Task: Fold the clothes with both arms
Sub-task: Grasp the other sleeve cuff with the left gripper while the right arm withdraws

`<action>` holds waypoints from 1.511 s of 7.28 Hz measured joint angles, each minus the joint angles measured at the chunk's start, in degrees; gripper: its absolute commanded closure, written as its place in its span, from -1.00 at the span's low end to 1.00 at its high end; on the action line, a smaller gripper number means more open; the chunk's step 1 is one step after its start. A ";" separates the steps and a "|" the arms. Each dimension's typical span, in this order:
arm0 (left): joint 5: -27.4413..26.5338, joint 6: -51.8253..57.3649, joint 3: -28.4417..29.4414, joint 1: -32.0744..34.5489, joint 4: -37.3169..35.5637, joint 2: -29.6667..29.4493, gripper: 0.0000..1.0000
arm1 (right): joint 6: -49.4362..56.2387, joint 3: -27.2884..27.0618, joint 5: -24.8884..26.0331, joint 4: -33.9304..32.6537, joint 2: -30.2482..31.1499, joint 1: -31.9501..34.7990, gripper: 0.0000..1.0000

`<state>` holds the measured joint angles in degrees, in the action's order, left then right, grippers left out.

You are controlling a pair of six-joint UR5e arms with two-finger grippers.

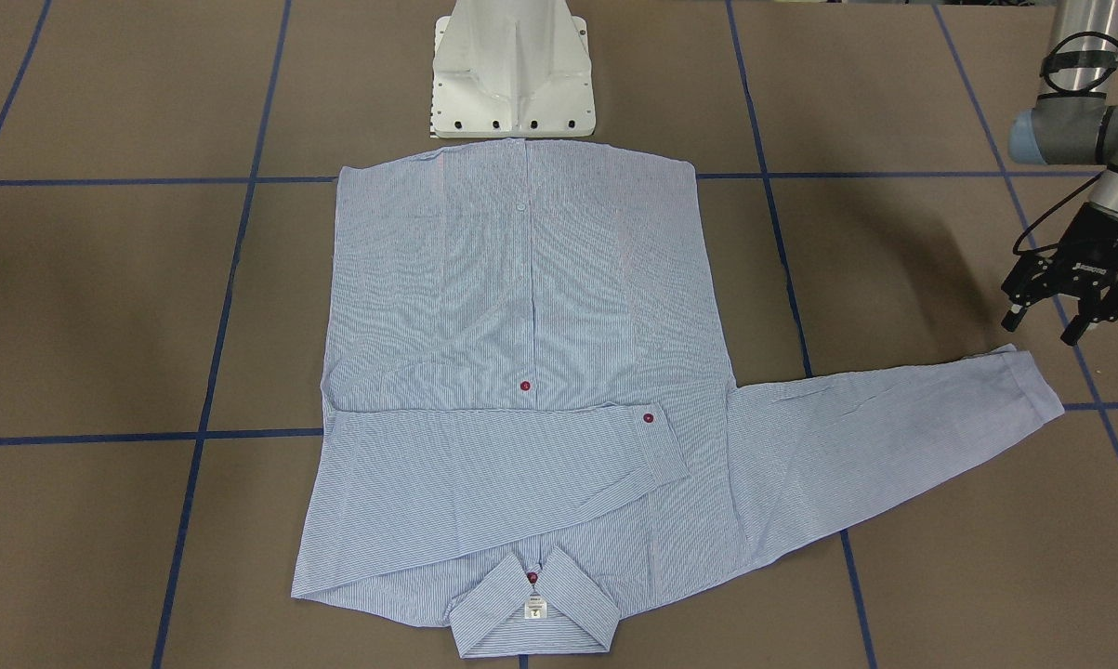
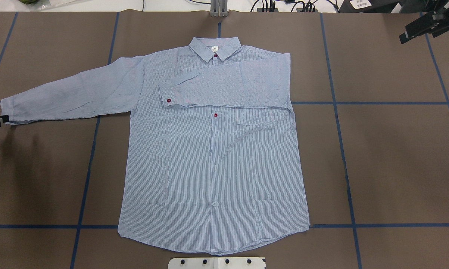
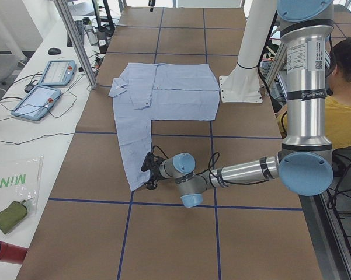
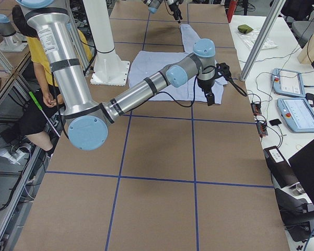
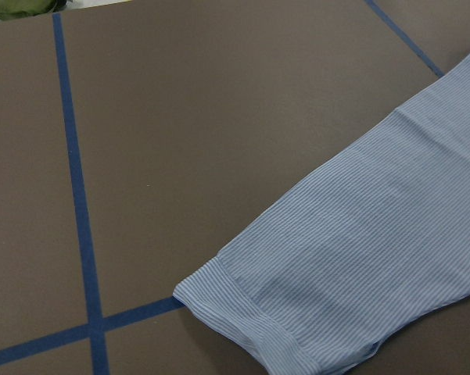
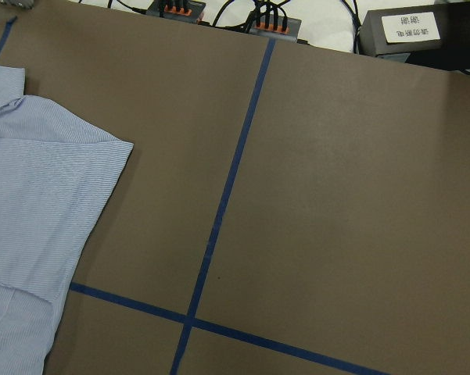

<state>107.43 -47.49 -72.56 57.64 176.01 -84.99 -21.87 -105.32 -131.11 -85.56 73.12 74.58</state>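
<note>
Left gripper (image 1: 1046,321), fingers spread, near shirt (image 1: 521,307) cuff (image 1: 1032,376) at its 6 o'clock: pinch both layers squarely; right gripper (image 4: 208,97) open, empty

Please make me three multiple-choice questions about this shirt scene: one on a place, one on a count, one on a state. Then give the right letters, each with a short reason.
1. Where does the folded sleeve of the shirt lie?
A) across the chest
B) hanging off the table
C) rolled into a ball

2. How many dark red buttons show in the overhead view?
A) one
B) three
C) seven

3. What is the state of the left gripper?
A) shut on the hem
B) open, holding nothing
C) shut on a towel

Answers:
1 A: it lies flat over the chest, just below the collar.
2 B: one at the collar, one on the folded sleeve's cuff, one on the front.
3 B: its fingers stand apart near the outstretched sleeve, with nothing between them.
</note>
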 measured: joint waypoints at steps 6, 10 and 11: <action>-1.24 -1.34 6.65 -0.95 0.19 -4.13 1.00 | 0.44 -0.50 -0.38 0.39 0.80 0.74 -1.00; 2.87 -0.87 4.62 -0.71 0.85 -4.52 1.00 | -0.06 -1.17 -0.32 0.39 0.82 0.74 -1.00; 6.10 -0.68 1.67 0.04 0.67 -4.44 1.00 | -0.13 -1.30 -0.30 0.39 0.85 0.74 -1.00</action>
<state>113.53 -48.17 -70.89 57.68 176.68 -89.43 -22.01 -106.62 -131.41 -85.17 73.97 75.32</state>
